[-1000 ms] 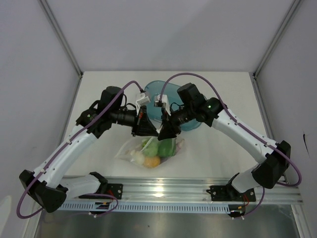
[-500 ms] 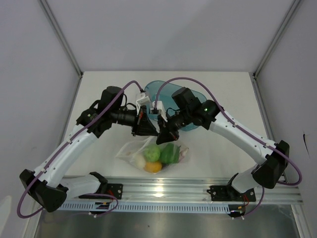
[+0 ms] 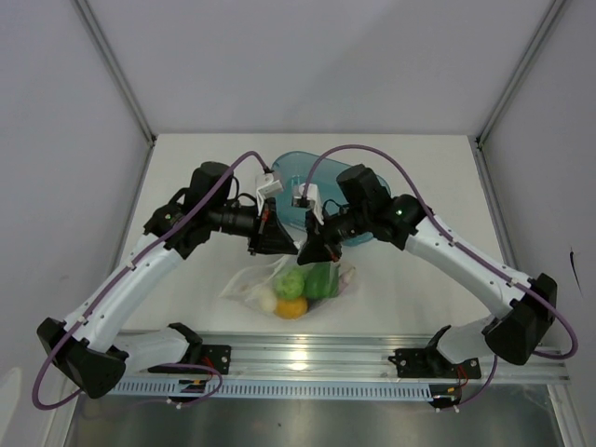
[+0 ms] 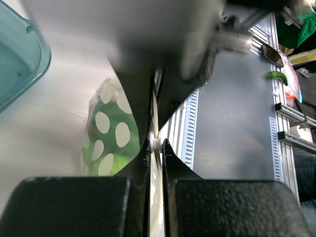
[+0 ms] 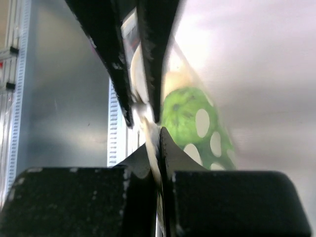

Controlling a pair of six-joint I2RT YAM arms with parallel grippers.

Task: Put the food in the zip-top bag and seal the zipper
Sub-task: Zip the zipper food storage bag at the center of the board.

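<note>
The zip-top bag (image 3: 244, 284) hangs near the front of the table with food inside: green pieces (image 3: 291, 283), a yellow-orange piece (image 3: 291, 307) and a white egg (image 3: 268, 302). My left gripper (image 3: 284, 250) is shut on the bag's mouth edge, and its wrist view shows the zipper strip (image 4: 157, 143) pinched between the jaws. My right gripper (image 3: 309, 254) is shut on the same edge just beside it, with the strip (image 5: 157, 148) between its jaws. Green food shows through the spotted plastic in the left wrist view (image 4: 112, 143) and in the right wrist view (image 5: 190, 118).
A translucent teal tray (image 3: 296, 169) stands behind the grippers at mid table and shows in the left wrist view (image 4: 19, 64). A metal rail (image 3: 307, 358) runs along the table's front edge. White walls stand close on the left, right and back.
My right gripper slid toward the left one along the bag's mouth, then back a little to the right. The bag swung slightly. The left arm has hardly moved.
</note>
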